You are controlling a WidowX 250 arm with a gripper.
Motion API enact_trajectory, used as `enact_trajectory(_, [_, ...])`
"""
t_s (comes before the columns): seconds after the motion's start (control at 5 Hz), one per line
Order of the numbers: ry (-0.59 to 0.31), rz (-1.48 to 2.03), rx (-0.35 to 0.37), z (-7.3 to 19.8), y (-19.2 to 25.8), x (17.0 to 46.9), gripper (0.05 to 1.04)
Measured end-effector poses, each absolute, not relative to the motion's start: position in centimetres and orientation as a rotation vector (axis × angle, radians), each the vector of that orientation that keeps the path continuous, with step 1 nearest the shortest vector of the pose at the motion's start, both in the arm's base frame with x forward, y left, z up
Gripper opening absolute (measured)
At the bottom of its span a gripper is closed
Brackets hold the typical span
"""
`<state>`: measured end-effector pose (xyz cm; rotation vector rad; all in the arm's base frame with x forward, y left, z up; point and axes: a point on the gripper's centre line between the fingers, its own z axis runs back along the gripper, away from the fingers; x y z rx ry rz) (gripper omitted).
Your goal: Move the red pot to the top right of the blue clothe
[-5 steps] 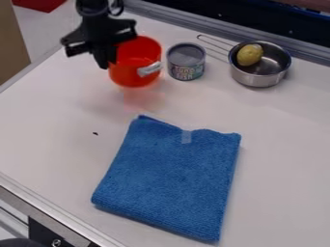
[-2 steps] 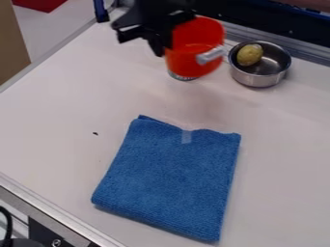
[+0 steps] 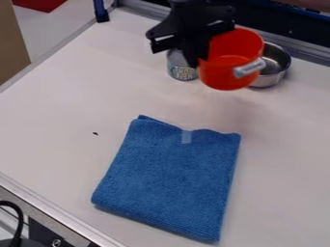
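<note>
Fuzzy matt cloth (image 3: 169,181); glossy plastic pot (image 3: 222,77); shiny metal pan (image 3: 276,61).

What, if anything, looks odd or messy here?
Just small things: a dark speck marks the pale table, left of the blue cloth, whose folded layers don't quite line up at the upper left corner. I see no spill. The red pot hangs in the gripper.
</note>
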<state>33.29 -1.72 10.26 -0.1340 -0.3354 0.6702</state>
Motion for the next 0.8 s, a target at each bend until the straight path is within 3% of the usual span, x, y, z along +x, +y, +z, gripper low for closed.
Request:
enact_trajectory(0.4, [-0.367,0.635,-0.098,6.4,-4.5,33.6,0.054])
enact_trajectory(0.8, [-0.367,0.665,-0.078,4.7,-5.1,33.9,0.054])
